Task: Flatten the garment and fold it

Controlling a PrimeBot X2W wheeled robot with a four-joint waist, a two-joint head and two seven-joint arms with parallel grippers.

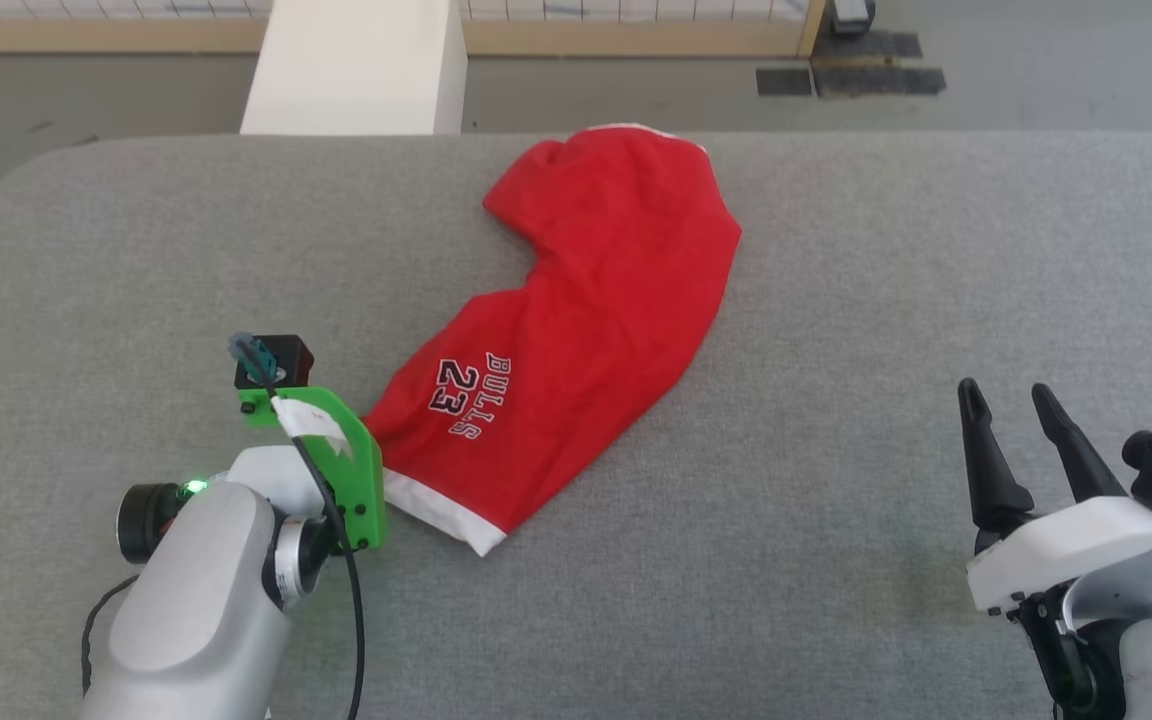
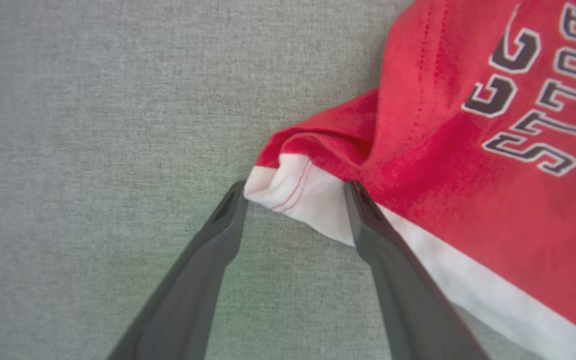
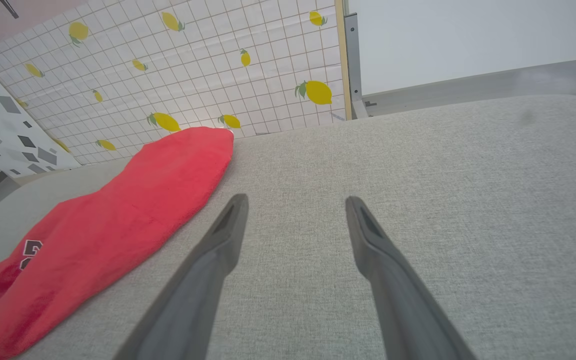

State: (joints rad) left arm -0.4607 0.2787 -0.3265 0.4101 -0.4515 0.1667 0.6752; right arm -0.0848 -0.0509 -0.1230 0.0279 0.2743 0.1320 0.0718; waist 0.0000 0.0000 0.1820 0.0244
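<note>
Red garment [image 1: 586, 320] lies mid grey pad [image 1: 836, 520], leg end toward my left side. Looks thin, soft, light, prob. slick: it'll sag & bunch, so best taken at a corner of the white hem [image 2: 313, 200]. My left gripper [image 2: 295, 192] is wide open, tips straddling that bunched hem corner, nothing pinched yet. My right gripper [image 1: 1006, 400] is wide open too, empty, well apart. Lettering reads "BULLS 23".

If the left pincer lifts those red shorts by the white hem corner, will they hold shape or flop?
Probably flop: the red shorts lie limp and rumpled, so the rest should hang. Likely light; the thin white hem curls inside the open left pincer. The textured grey surface may drag on them.
</note>
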